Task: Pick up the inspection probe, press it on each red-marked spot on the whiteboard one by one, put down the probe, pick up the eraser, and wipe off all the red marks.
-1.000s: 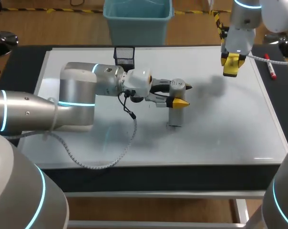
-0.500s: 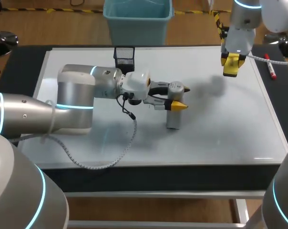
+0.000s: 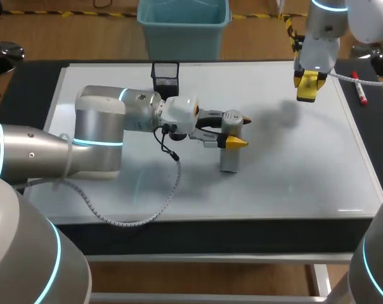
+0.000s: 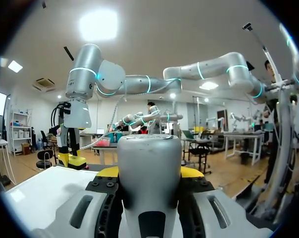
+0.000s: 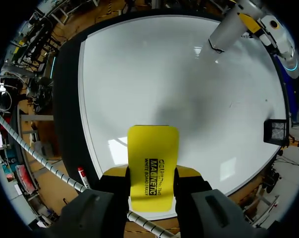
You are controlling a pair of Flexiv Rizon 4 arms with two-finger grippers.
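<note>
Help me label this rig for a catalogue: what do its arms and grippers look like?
The left arm and right arm are thick silver-grey tubes with glowing cyan rings. A grey cable hangs from the left arm's white wrist block. The left gripper and right gripper have yellow-tipped fingers.

Grey probe (image 3: 230, 158) upright, yellow eraser (image 5: 152, 161) aloft

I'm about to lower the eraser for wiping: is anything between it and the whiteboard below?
Nothing visible does: the whiteboard beneath the eraser is bare. The probe, clamped in the left gripper, stands apart, toward the whiteboard's middle.
</note>
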